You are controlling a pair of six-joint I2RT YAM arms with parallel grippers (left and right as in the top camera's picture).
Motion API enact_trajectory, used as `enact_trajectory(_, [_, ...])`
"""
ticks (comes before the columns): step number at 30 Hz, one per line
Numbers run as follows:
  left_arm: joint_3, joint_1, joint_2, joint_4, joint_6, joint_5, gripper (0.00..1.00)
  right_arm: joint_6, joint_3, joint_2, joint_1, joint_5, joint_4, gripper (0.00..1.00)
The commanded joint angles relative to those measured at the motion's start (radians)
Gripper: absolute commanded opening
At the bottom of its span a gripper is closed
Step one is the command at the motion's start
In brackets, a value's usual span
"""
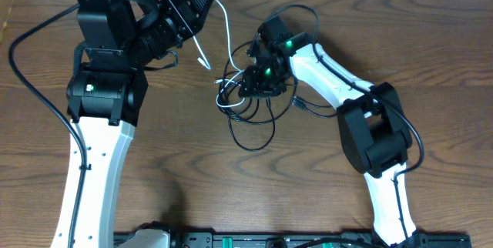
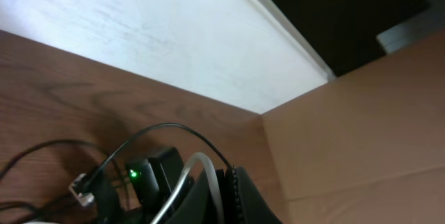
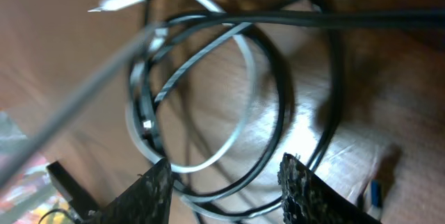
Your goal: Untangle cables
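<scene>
overhead view: the left gripper [image 1: 204,3] is seen pressed together on the white cable [image 1: 229,28], which is pinched at the fingertips and carried in an arc from there down to the tangle under the right gripper [image 1: 258,82]. one white plug end [image 1: 204,62] is seen just below the left gripper's tip, apart from the tangle. the black cable [image 1: 248,148] is laid in loops on the table [image 1: 177,163], spreading beneath and on the near side of the right gripper.

left wrist view: the left gripper [image 2: 224,200] is shown at the bottom edge, with the white cable [image 2: 189,172] nipped between its closed fingers and led off to their left. a thin black strand is arched above the fingers.

right wrist view: the right gripper [image 3: 226,165] is shown with its fingers spread. directly ahead of the gap, a loop of the white cable [image 3: 248,78] is nested inside a loop of the black cable [image 3: 280,95]. whether either finger is touching a strand cannot be told.
</scene>
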Motion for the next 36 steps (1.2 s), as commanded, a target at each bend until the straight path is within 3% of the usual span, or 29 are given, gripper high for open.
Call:
enact_trajectory(1, [0.025,0.001,-0.003,-0.007,0.089,0.013,0.07,0.029,-0.004,0.028,0.005,-0.003,0.005,0.47])
enact_trajectory(11, [0.025,0.001,-0.003,-0.01,0.094,0.013,0.08,0.034,-0.004,0.047,0.011,0.009,0.037,0.42])
enact_trajectory(16, [0.025,0.001,-0.003,-0.01,0.095,0.013,0.07,-0.024,0.023,0.03,-0.027,0.01,-0.024,0.5])
enact_trajectory(21, [0.025,0.001,-0.003,-0.01,0.095,0.009,0.07,-0.041,0.039,-0.019,-0.061,0.015,-0.056,0.52])
enact_trajectory(36, [0.025,0.0,-0.003,-0.011,0.097,0.01,0.07,-0.012,0.038,-0.031,0.018,0.013,-0.003,0.43])
